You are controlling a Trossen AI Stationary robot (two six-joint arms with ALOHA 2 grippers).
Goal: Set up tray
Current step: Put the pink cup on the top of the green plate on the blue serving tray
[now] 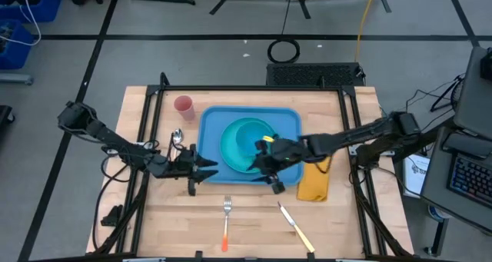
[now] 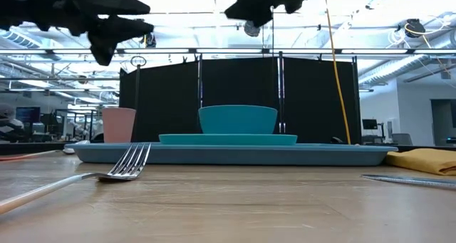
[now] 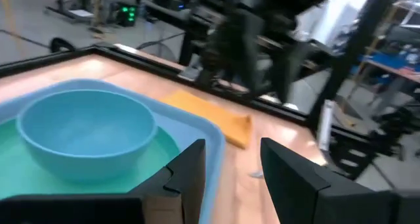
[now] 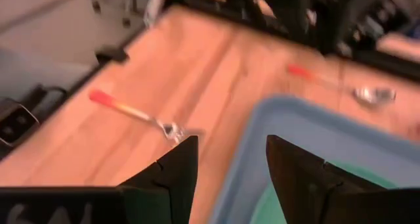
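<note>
The light-blue tray (image 1: pixel 211 124) lies flat mid-table, also in the low view (image 2: pixel 228 154). On it rests a round teal plate (image 1: pixel 229 153) with a blue bowl (image 1: pixel 250 131) standing on it. My left gripper (image 1: pixel 209 170) hangs open in the air over the tray's near left corner; its wrist view (image 3: pixel 233 152) shows the bowl (image 3: pixel 85 129) ahead. My right gripper (image 1: pixel 265 174) hovers open over the tray's near edge, fingers over the tray rim (image 4: pixel 295 119). The low view shows both grippers well above the table.
A pink cup (image 1: pixel 183 104) stands off the tray's far left corner, a spoon (image 1: pixel 177 137) lies left of the tray. A fork (image 1: pixel 227 220) and a knife (image 1: pixel 296 227) lie near the table's near edge. A yellow napkin (image 1: pixel 314 181) lies right of the tray.
</note>
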